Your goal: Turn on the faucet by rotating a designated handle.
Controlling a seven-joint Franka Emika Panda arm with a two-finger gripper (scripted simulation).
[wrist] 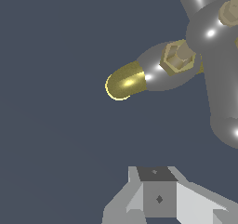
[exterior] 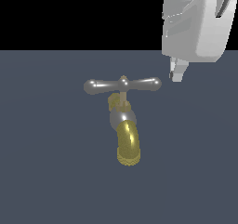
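The faucet point(exterior: 124, 125) stands near the middle of the dark grey floor point(exterior: 46, 172), its brass spout point(exterior: 128, 146) curving down toward the near edge and its grey body behind it. On top sits the handle point(exterior: 123, 84), a silver crossbar on a thin brass stem, lying level and square across the spout, so either bulbous end offers a lever to push. The gripper point(exterior: 176, 72) hangs just beside the end on the exterior view's right, a little above it and not touching, its white body filling the upper corner on that side. That spot makes sense to me: a push at the tip of the bar should turn it with the least effort. Only one finger tip shows clearly below the body, and the wrist view shows just the end of the fingers point(wrist: 158, 197), so I cannot tell whether they are spread or pressed together. The turning looks not yet begun.
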